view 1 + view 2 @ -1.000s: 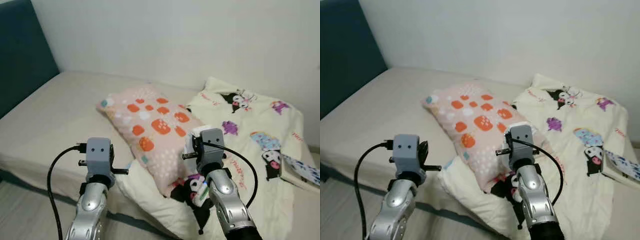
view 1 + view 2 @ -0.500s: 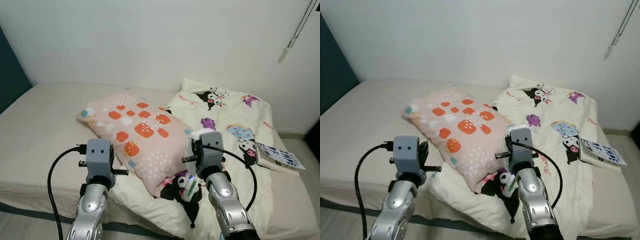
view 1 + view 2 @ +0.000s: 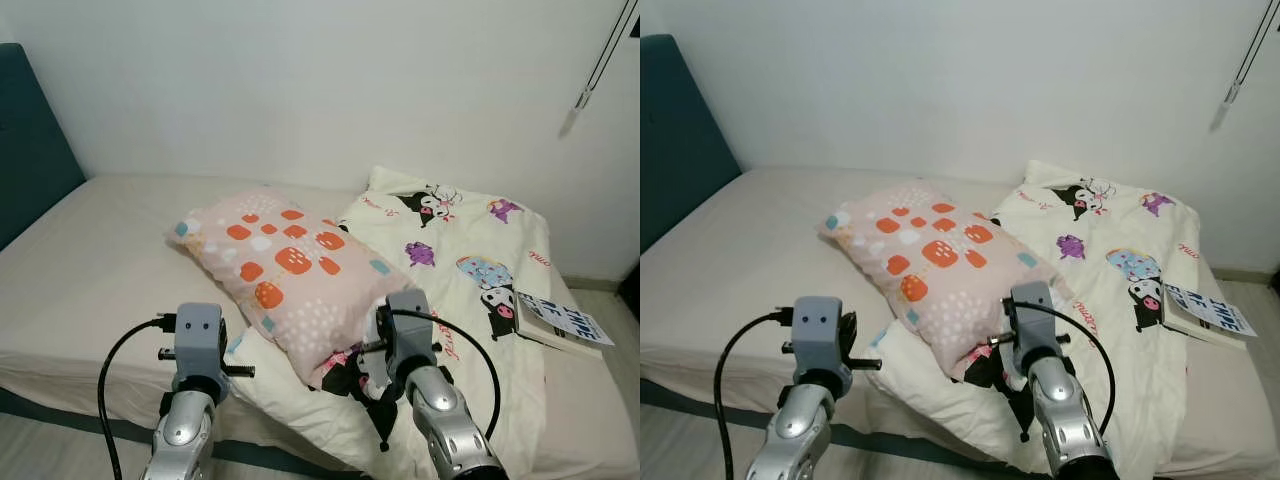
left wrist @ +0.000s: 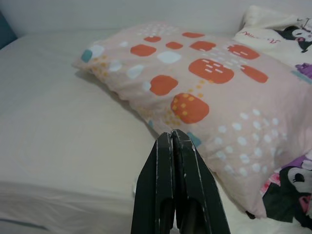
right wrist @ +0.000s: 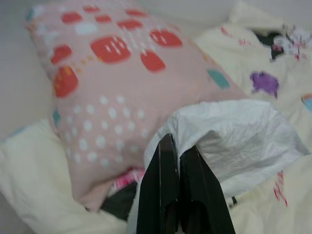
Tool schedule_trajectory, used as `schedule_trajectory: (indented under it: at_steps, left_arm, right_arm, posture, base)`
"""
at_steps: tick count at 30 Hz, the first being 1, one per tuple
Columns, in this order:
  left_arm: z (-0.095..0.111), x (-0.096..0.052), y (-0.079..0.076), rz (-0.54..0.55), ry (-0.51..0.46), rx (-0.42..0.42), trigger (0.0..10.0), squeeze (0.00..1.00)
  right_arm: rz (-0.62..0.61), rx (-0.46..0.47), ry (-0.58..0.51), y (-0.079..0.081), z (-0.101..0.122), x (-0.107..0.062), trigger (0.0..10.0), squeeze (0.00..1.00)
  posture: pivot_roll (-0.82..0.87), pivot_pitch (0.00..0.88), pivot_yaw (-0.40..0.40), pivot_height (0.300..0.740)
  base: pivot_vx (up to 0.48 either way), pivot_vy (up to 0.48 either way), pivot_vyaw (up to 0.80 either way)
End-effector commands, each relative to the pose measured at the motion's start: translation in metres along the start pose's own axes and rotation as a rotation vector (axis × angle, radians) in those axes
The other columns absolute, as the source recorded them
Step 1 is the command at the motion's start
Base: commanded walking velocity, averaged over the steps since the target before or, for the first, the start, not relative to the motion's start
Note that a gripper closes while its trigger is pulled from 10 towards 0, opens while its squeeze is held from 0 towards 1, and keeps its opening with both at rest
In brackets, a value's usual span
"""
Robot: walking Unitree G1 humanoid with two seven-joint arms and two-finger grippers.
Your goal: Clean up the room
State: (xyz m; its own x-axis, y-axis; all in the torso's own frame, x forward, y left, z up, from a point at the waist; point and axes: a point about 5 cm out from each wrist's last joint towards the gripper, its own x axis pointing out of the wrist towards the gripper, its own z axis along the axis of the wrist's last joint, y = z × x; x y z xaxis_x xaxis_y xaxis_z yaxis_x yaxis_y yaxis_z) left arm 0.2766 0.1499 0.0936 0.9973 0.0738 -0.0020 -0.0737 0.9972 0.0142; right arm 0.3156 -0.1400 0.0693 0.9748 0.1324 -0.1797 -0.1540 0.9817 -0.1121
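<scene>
1. right now the right gripper (image 5: pixel 178 146) has its fingers pinched on a crumpled white tissue (image 5: pixel 234 141), held just above the cartoon-print blanket (image 3: pixel 470 260).
2. the left gripper (image 4: pixel 171 141) is closed on nothing, hovering over the bare mattress (image 3: pixel 90 260) near the bed's front edge.
3. the pink pillow (image 3: pixel 290 270) lies straight ahead between both arms, long axis running diagonally away toward the left.
4. a book (image 3: pixel 560 320) sits at the bed's far right edge, nearer the right arm.

- Plain white wall (image 3: pixel 330 80) behind, evenly lit.
- Wide bed (image 3: pixel 90 270) in beige sheet, filling the foreground.
- Dark teal headboard (image 3: pixel 30 150) at left.
- Thin cord (image 3: pixel 600 55) hanging at upper right.
</scene>
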Motion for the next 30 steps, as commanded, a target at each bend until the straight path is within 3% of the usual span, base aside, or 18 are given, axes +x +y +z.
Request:
schedule_trajectory:
  at_steps: [1,19,30]
  left_arm:
    - [-0.0077,-0.0006,0.0051,0.02,0.029,0.026,10.0,0.0]
    - [-0.0069,0.006,0.0044,0.013,0.03,0.046,10.0,0.0]
    - [-0.0098,0.0016,0.0028,0.024,0.047,0.01,10.0,0.0]
  right_arm:
    - [-0.023,-0.002,0.036,-0.0024,-0.0064,0.0001,10.0,0.0]
    - [-0.04,0.014,0.052,-0.0019,-0.0101,0.003,10.0,0.0]
    - [-0.034,0.018,0.053,-0.003,-0.013,0.0017,10.0,0.0]
  posture:
    - [-0.05,0.104,-0.021,0.74]
    - [-0.04,0.097,-0.041,0.74]
    - [-0.04,0.095,-0.035,0.74]
  base:
    - [0.0,0.0,0.0]
    - [0.0,0.0,0.0]
    - [0.0,0.0,0.0]
